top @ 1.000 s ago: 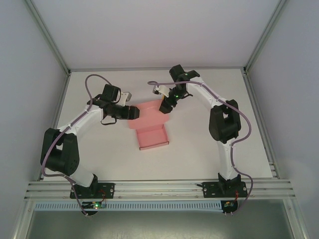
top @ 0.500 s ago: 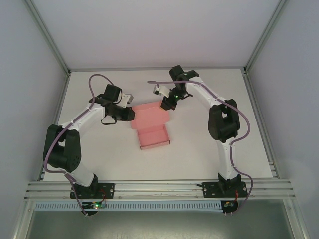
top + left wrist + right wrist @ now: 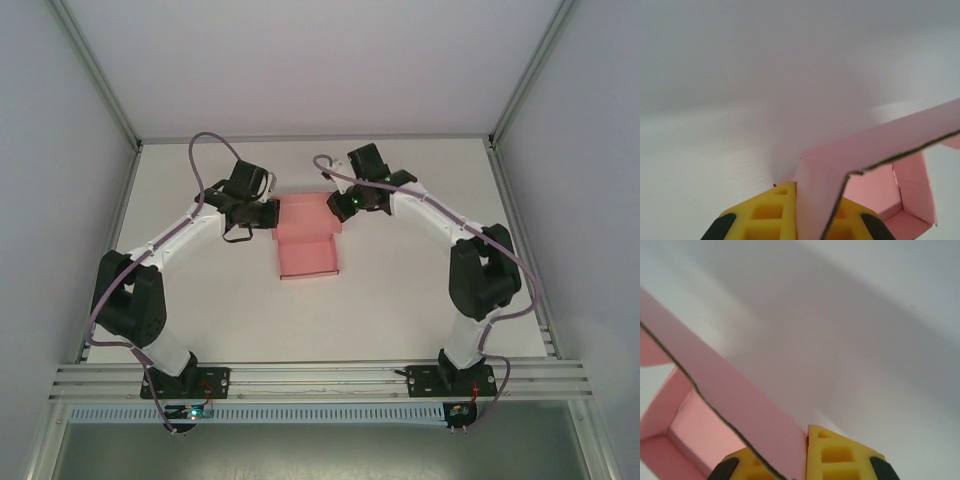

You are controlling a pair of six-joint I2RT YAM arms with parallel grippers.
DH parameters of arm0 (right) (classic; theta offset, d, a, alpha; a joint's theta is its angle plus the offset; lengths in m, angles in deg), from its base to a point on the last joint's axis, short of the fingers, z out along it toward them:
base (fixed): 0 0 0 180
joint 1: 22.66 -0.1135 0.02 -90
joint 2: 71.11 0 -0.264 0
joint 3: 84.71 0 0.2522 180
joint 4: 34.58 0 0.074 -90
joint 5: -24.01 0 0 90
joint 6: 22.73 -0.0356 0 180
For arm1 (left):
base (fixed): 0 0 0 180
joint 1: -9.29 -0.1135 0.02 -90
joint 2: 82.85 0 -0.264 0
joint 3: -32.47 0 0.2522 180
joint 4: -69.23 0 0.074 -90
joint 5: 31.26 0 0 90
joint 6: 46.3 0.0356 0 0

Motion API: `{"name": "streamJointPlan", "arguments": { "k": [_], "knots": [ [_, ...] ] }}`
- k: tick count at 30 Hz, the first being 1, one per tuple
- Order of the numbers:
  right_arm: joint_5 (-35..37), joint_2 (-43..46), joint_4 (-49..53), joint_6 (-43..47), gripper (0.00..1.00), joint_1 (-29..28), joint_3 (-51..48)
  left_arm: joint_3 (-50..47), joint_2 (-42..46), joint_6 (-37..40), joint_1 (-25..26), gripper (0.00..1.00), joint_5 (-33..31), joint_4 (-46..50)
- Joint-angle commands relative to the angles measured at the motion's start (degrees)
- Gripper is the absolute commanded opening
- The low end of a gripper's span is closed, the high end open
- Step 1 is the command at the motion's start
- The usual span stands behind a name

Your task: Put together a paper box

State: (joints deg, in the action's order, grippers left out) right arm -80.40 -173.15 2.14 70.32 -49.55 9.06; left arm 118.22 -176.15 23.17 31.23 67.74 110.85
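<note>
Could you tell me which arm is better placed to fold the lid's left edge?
Left: the left gripper clamps that edge of the paper box; the right gripper holds the opposite edge.

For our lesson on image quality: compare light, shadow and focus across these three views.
Top external: even, soft light, sharp, barely any shadow around the paper box. Left wrist: flap edge crisp, backdrop a hazy grey gradient. Right wrist: broad diagonal shadow band across the pale backdrop, flap edge sharp.
</note>
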Motion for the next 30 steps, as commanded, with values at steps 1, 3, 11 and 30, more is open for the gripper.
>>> {"name": "streamJointPlan", "arguments": {
  "k": [1,3,11,30],
  "knots": [
    [14.7,3.1,-19.3,-18.6,0.00,-1.0,-6.0,2.3,-2.4,-10.3,1.2,0.01,-7.1,-5.7],
    [19.5,3.5,-22.5,-23.1,0.00,-1.9,-7.7,2.3,-3.4,-12.6,2.0,0.01,-7.8,-9.3],
    [38.1,2.7,-34.4,-29.0,0.00,-9.2,-11.7,1.9,-8.4,-17.2,3.7,0.01,-8.6,-22.2],
    [51.0,-2.1,-80.0,-23.6,0.02,-17.3,-34.8,-19.2,-7.5,-14.3,3.9,0.02,-3.1,-52.4]
  ]
}}
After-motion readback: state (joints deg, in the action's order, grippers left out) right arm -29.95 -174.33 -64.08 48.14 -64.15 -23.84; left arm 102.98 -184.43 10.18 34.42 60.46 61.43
